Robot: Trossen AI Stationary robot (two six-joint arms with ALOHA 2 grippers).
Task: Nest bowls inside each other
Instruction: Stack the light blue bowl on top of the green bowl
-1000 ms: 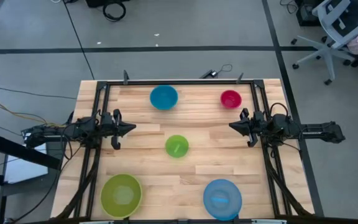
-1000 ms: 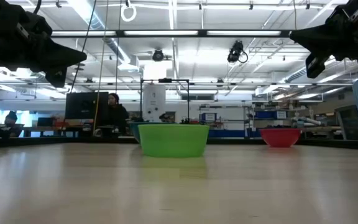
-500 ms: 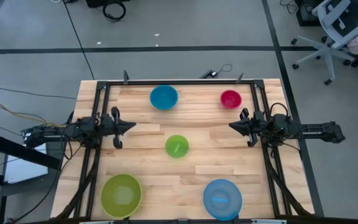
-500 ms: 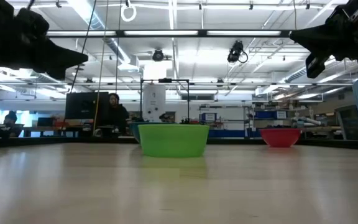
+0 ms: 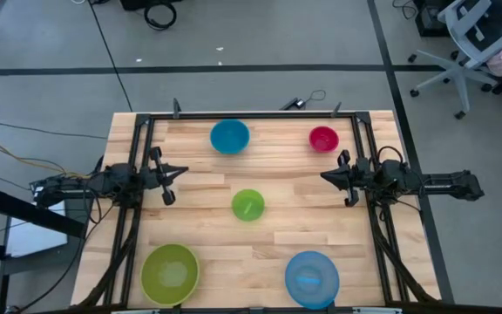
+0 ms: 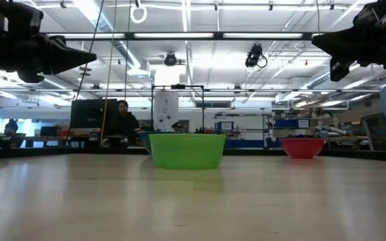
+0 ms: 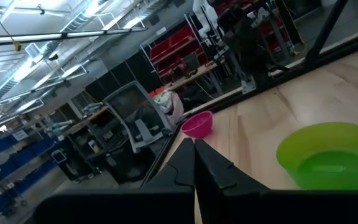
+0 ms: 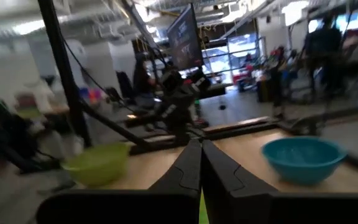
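Note:
Five bowls stand upright and apart on the wooden table point(image 5: 199, 235). A teal-blue bowl point(image 5: 229, 136) and a magenta-red bowl point(image 5: 323, 138) are at the far side. A small green bowl point(image 5: 247, 205) sits in the middle. A large lime green bowl point(image 5: 170, 273) and a large light blue bowl point(image 5: 311, 277) are near the front edge. My left gripper point(image 5: 184, 172) is shut at the table's left, raised and pointing level toward the middle. My right gripper point(image 5: 324, 176) is shut at the right, facing it. Neither holds anything.
A black metal frame point(image 5: 251, 115) runs along the table's far edge and down both sides under the arms. The wood between the bowls is bare. An office chair point(image 5: 473, 44) stands on the floor beyond the far right corner. A person point(image 6: 122, 117) sits far behind the table.
My left gripper has rolled about the line it points along while staying in place and staying shut. The bowls have not moved.

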